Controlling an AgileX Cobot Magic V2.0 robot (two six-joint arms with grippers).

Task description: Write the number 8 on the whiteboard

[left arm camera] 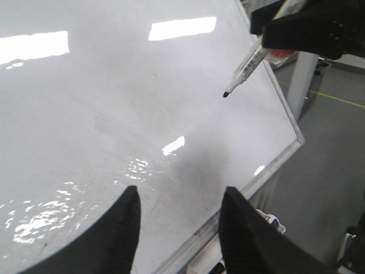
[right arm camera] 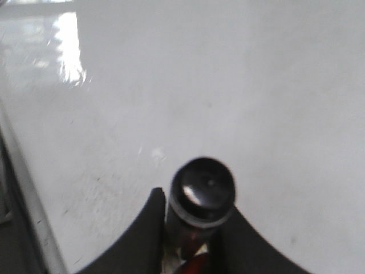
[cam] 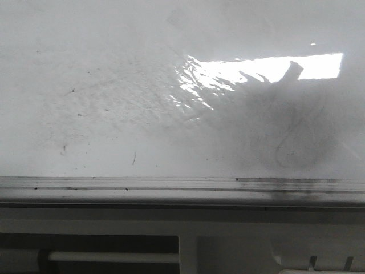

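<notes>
The right gripper [right arm camera: 191, 240] is clamping a marker [left arm camera: 246, 65], its tip hanging just off the whiteboard [cam: 114, 68]; the left gripper [left arm camera: 179, 220] is idling with fingers apart. No fresh number 8 is showing—only faint grey smudges—so the writing is looking undone.

Whiteboard [cam: 114, 68]: glossy, smooth white face, mirror-like under the lights, dulled in patches by grey smudges and specks. Edge rail [cam: 142, 184]: silvery brushed-looking metal. Marker [left arm camera: 246, 64]: smooth plastic barrel, shiny black end cap. Left gripper [left arm camera: 178, 228] fingers and right gripper [right arm camera: 191, 240] fingers: matt black plastic
</notes>
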